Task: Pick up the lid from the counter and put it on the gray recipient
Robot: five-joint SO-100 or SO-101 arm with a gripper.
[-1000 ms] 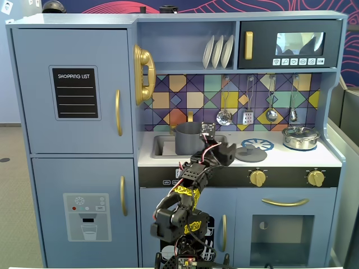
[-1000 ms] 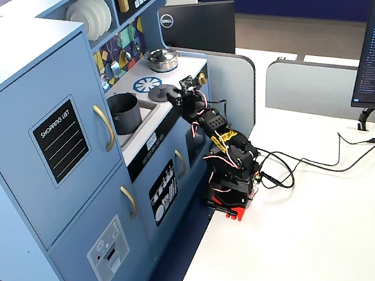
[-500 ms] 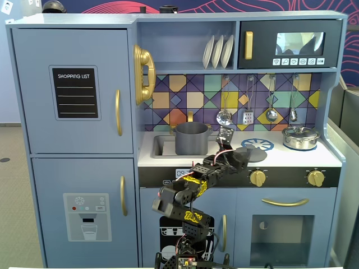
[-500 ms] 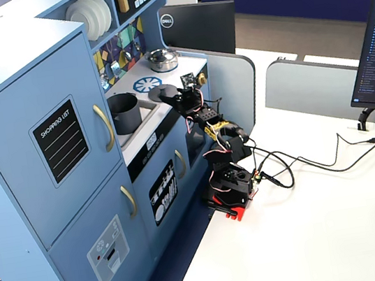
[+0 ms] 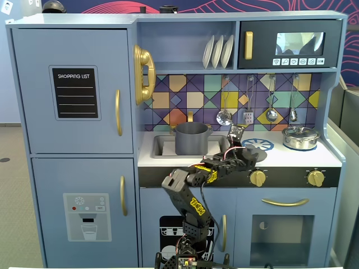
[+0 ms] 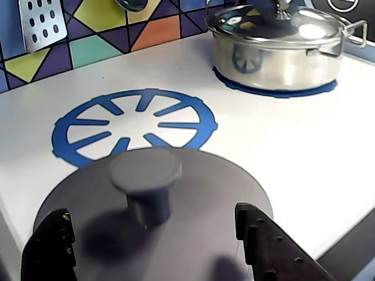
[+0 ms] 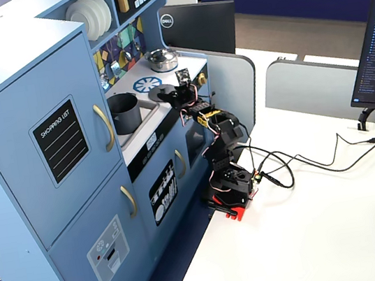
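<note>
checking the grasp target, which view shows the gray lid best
The wrist view: the lid fills the foreground, knob sharp, between the open gripper fingers. In both fixed views it is only a small dark disc on the counter.

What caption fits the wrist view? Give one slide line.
Open gripper straddles the knobbed gray lid on the white counter, silver pot behind.

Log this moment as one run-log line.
phase: approach | end effector: open, fingers either side of lid knob | lid: flat on counter, ungrasped | gray pot: in sink, uncovered
</note>
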